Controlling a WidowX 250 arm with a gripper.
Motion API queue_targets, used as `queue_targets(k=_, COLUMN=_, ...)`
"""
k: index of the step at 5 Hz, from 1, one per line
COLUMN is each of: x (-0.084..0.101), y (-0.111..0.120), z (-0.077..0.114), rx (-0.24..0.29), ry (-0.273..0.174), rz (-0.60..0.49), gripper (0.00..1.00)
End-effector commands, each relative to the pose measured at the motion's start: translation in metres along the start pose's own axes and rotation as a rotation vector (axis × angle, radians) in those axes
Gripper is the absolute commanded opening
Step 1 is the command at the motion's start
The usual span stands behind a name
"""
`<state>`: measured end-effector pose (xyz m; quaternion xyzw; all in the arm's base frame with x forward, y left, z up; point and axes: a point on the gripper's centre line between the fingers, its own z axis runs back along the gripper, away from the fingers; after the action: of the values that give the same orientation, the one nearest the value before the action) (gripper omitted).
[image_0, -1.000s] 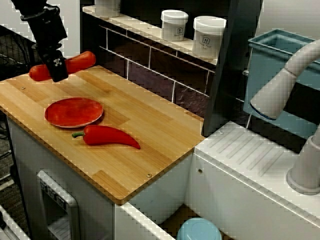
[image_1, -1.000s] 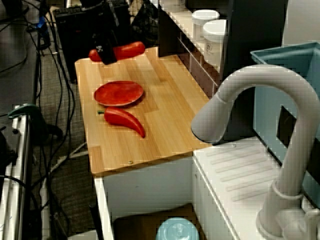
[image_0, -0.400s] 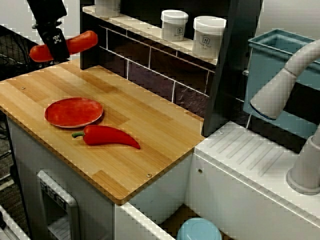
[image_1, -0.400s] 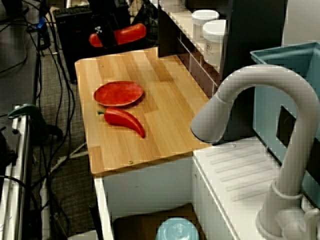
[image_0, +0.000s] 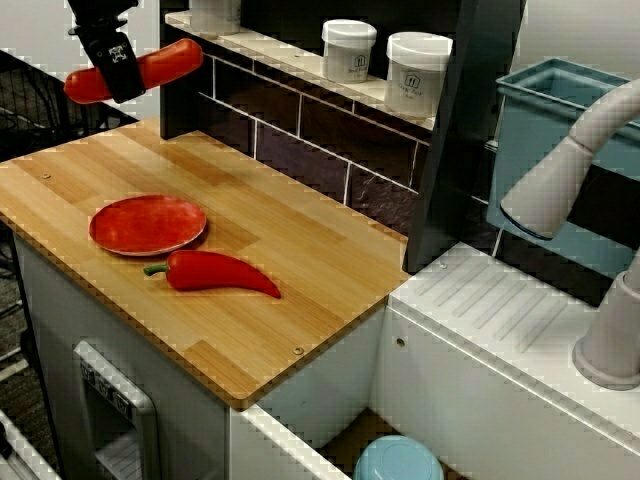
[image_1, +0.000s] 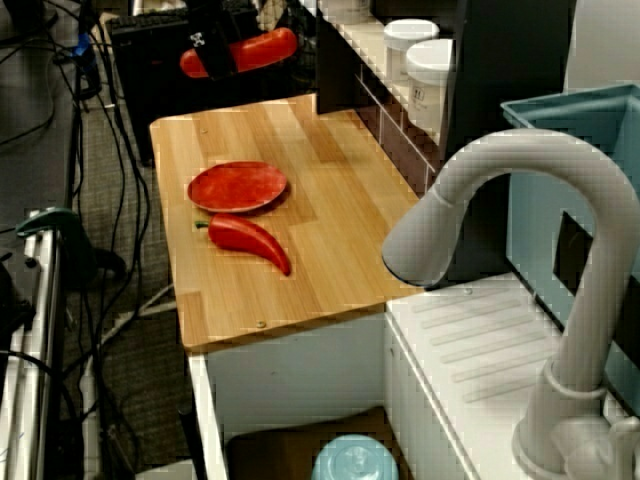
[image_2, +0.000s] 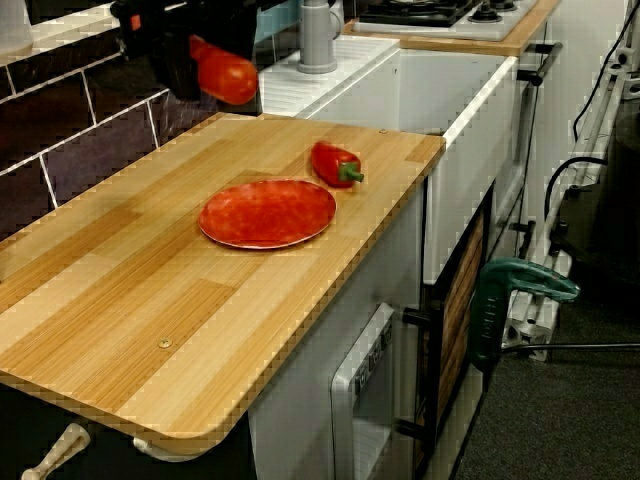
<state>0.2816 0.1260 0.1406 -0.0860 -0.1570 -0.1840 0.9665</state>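
**A:** Entry one, far left of the view from the front?

**B:** Hand (image_0: 122, 80), black, clenched across the middle of a red sausage (image_0: 170, 60). The sausage is slanted and held in the air. It is behind the red plate (image_0: 148, 222), higher than it, and well apart from it.

**A:** Does the sausage touch anything besides the hand?

**B:** Nothing that shows. The view from the table's end has it clear of the wooden table (image_0: 300, 240).

**A:** Entry two?

**B:** The red plate itself, flat on the table, with nothing on it.

**A:** Entry three?

**B:** Red pepper (image_0: 220, 272), lying on its side just in front of the plate, stem toward the plate's left rim. Whether it touches the rim cannot be told.

**A:** Further right?

**B:** Two white jars (image_0: 349, 50) on the shelf behind and to the right of the plate. Beyond them is a grey tap (image_0: 570, 170), far right of the plate.

**A:** Status of the work?

**B:** By my reading, the pick is done: the sausage is gripped and off the table. The set-down is outstanding, since the sausage rests on nothing and the plate is bare.
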Motion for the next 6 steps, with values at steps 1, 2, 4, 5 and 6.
queue_targets(k=1, x=-0.004, y=-0.023, z=0.029, rx=0.088, ry=-0.083, rz=-0.093, gripper=0.00)
queue_targets(k=2, x=-0.001, y=-0.036, z=0.035, rx=0.083, ry=-0.112, rz=-0.129, gripper=0.00)
queue_targets(k=4, x=-0.003, y=-0.059, z=0.022, rx=0.064, ry=-0.162, rz=-0.236, gripper=0.00)
queue_targets(k=5, x=-0.004, y=-0.075, z=0.016, rx=0.059, ry=-0.193, rz=-0.280, gripper=0.00)
queue_targets(k=6, x=0.001, y=-0.087, z=0.012, rx=0.066, ry=-0.195, rz=-0.317, gripper=0.00)
